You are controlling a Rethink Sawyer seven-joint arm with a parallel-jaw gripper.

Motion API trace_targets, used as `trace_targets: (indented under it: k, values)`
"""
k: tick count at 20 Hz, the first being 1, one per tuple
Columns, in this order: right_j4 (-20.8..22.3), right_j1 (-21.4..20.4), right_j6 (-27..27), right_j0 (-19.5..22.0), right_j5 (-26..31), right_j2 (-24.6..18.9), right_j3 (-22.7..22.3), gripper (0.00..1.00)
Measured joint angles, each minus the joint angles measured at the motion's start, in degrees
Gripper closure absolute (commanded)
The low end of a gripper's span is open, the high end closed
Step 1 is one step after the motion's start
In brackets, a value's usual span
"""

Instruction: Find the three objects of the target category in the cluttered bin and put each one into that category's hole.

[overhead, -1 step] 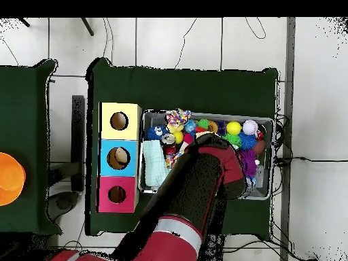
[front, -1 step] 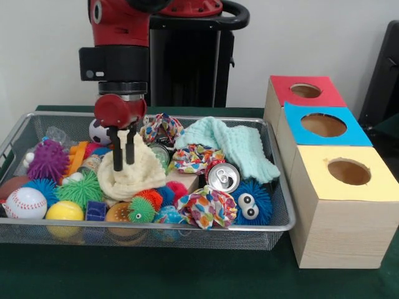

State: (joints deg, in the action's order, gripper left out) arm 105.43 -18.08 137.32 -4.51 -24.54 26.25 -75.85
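Observation:
In the front view my gripper (front, -1 step: 124,164) hangs over the left middle of the wire bin (front, -1 step: 280,221). Its two black fingers (front, -1 step: 117,156) are shut on a raised fold of a cream knitted cloth (front, -1 step: 140,177), whose lower part still lies on the pile. A mint green knitted cloth (front, -1 step: 234,144) drapes over the bin's back right; it also shows in the overhead view (overhead, -1 step: 155,166). Beside the bin stand three boxes with holes: red (front, -1 step: 305,90), blue (front, -1 step: 323,124) and yellow (front, -1 step: 349,171). In the overhead view my arm (overhead, -1 step: 204,183) hides the gripper.
The bin holds several balls and toys: a baseball (front, -1 step: 25,202), a yellow ball (front, -1 step: 64,210), a purple spiky ball (front, -1 step: 48,161), a soda can (front, -1 step: 222,177), a blue fuzzy ball with eyes (front, -1 step: 252,202) and patterned scrunchies (front, -1 step: 206,208).

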Motion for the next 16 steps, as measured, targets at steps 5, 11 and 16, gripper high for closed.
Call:
trace_targets:
  k: [5, 11, 16]
  values:
    - [0.3, 1.4, 2.8, -0.9, 0.0, 2.5, 1.0, 0.00]
    - [0.3, 2.1, 2.8, -1.8, 0.0, 4.6, 1.1, 0.00]
    - [0.3, 2.2, 3.8, -3.1, -1.4, 6.7, 1.2, 0.00]
